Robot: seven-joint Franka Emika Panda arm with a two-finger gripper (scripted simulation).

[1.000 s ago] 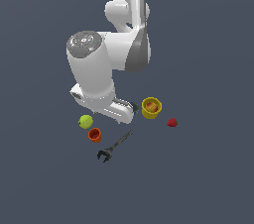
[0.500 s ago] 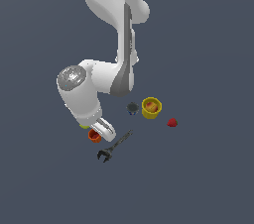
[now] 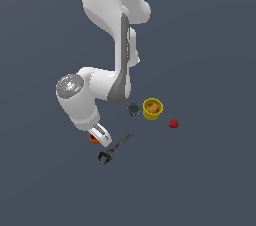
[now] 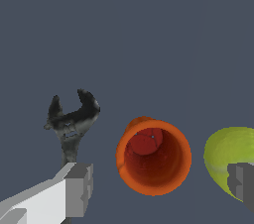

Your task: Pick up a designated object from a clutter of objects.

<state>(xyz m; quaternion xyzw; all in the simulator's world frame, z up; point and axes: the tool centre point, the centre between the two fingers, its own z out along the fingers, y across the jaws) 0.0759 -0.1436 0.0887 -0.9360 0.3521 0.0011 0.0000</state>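
We judge the pick only half begun: our gripper [image 4: 159,188] hangs spread wide with nothing in it, and the orange cup [image 4: 154,157] stands on the worktop between its fingers [image 4: 79,188], not yet clasped or lifted. The wrist view shows that straddle, the wrench [image 4: 72,120] outside one finger and the green ball [image 4: 231,161] behind the other; in the exterior view the arm hides most of the cup, yet shows the yellow cup [image 3: 153,108] and strawberry [image 3: 173,123] well apart from the gripper
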